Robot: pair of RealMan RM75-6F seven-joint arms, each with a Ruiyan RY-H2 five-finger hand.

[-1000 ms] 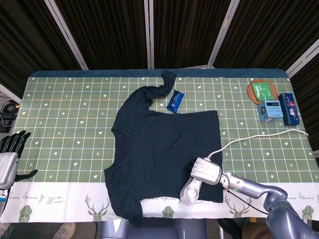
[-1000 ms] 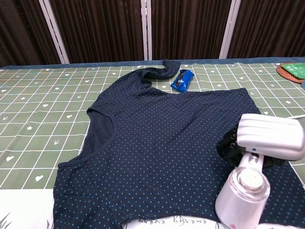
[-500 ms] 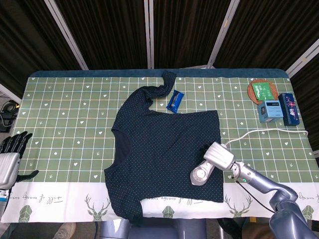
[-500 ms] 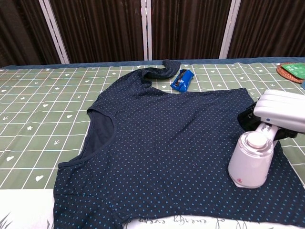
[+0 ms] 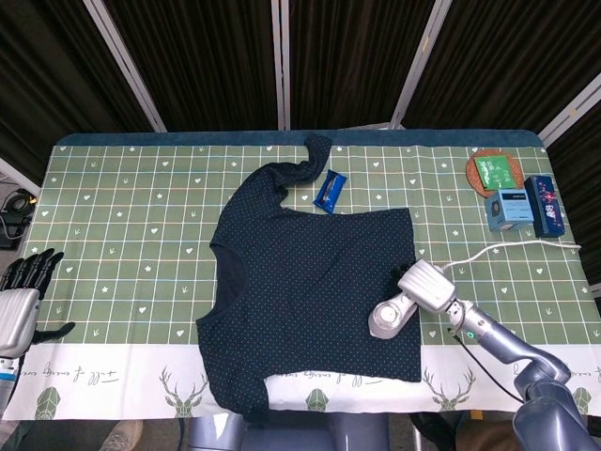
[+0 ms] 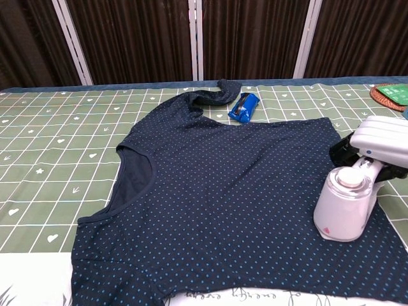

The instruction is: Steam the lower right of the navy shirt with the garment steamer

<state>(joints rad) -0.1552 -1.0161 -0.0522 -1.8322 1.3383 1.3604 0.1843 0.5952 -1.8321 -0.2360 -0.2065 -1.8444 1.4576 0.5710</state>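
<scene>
Garment steamer shifted rt on navy shirt, right hand gripping it, prob., left hand spread.

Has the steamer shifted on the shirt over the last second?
Yes. The steamer has slid up the shirt and toward its right edge, away from the hem at the near table edge.
</scene>
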